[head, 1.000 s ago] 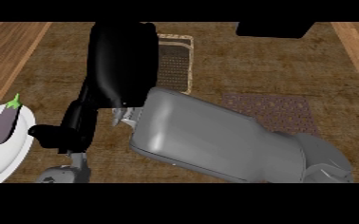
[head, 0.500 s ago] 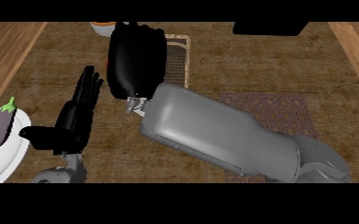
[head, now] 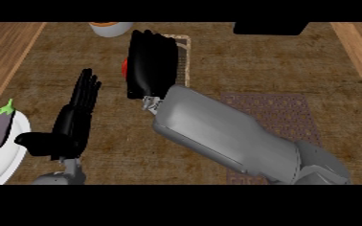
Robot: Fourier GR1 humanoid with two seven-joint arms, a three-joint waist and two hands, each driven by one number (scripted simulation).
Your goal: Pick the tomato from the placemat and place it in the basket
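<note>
One hand is doing the work: the fingers (head: 152, 52) of the right hand (head: 148, 69) lie straight and close together, pointing toward the far edge of the desk (head: 283, 62), and I cannot see them curled round anything, but I judge the hand already closed on its target. At the left edge of that hand a small sliver of red shows, the tomato (head: 125, 67), mostly hidden beneath the palm. Just beyond the hand, on its right side, is a woven tan thing with a raised rim, the basket (head: 185, 57), also largely covered; the tomato is not yet inside it. Compared with half a second ago and a second ago, the right hand has travelled forward and away from the body, and the tomato has moved with it. That suggests the next step is to put it in the basket. A dark patterned placemat (head: 276, 115) lies nearer the body, partly under the grey right forearm (head: 226, 134). The left hand (head: 71, 124) rests open, fingers up, at the view's left. A white plate (head: 14, 148) with an eggplant (head: 5, 119) sits at the left edge, and a bowl (head: 111, 28) at the far side.
</note>
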